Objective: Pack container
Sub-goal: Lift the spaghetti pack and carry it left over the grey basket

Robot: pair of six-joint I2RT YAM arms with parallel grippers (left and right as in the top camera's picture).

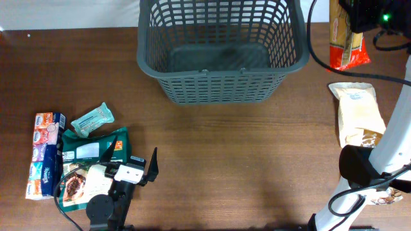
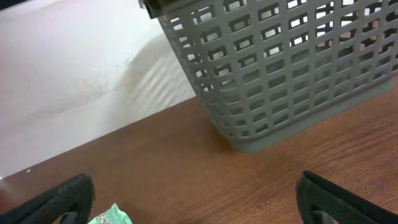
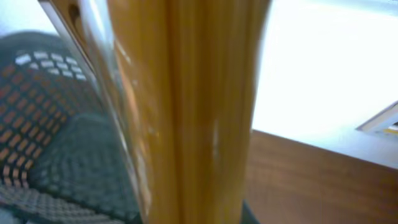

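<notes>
The container (image 1: 221,80) is a large dark grey slotted basket at the back centre of the table, and nothing shows on its solid bottom. In the left wrist view its slotted wall (image 2: 280,74) stands ahead. My right gripper (image 1: 367,14) is just right of the basket's rim, shut on a long yellow pasta packet (image 1: 347,40) with a red end. That pasta packet (image 3: 199,112) fills the right wrist view and hides the fingers. At the front left, my left gripper (image 1: 131,158) stands open over green food packets (image 1: 96,146), nothing between its fingers (image 2: 65,196).
A mint wrapper (image 1: 92,120) and a colourful multi-pack (image 1: 46,154) lie at the left beside the green packets. The mint wrapper (image 2: 111,216) shows by the left finger. A beige bag (image 1: 359,115) lies at the right, near the right arm's white link (image 1: 392,144).
</notes>
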